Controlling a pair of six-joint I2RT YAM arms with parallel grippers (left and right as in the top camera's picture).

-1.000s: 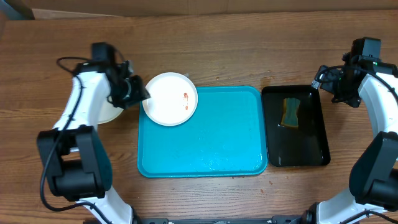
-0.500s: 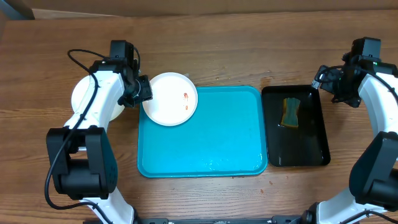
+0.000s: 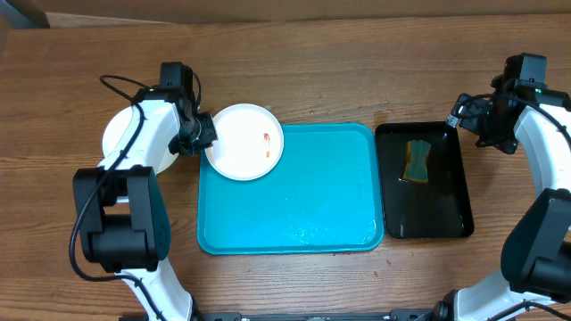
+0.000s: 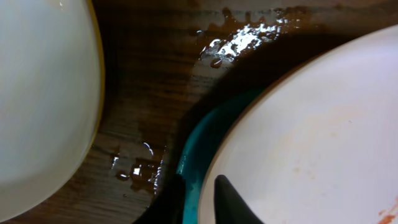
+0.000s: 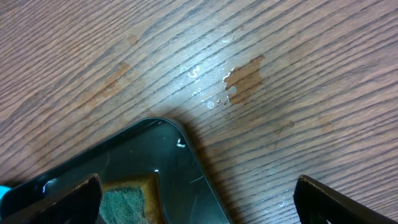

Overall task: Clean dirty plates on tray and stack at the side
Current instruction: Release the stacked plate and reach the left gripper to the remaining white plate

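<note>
Black fingertips of your left pincer [image 4: 199, 202] sit close together either side of the white plate [image 4: 311, 137]'s rim, at the far left corner of the turquoise tray [image 3: 294, 214]. By the look of it they are pinching that rim. A second ago the fingers stood wider and your arm lay across the side stack [image 3: 114, 135]; it still lies across it. — spotter

So you would call that plate ready to go across? — desk

Not yet, if you ask me. The plate has not shifted and its reddish smear [image 3: 266, 138] remains. Your sponge [image 3: 417, 160] lies in the black tray [image 3: 446, 214]. Your right pincer [image 5: 199, 199] hangs spread wide over the bench [image 3: 312, 71] by that tray's far corner, holding nothing. My read: a grip taken, the wiping still to do. — spotter

And what can't you be told? — desk

Your left fingers are cropped at the frame's bottom edge, so how firmly they bear on the rim is unclear. The stack shows a yellowish edge beneath white, but you cannot count its plates from here. The right wrist view cuts off the sponge. Wet patches [image 4: 239, 40] glisten on the wood between stack and tray. — spotter
</note>
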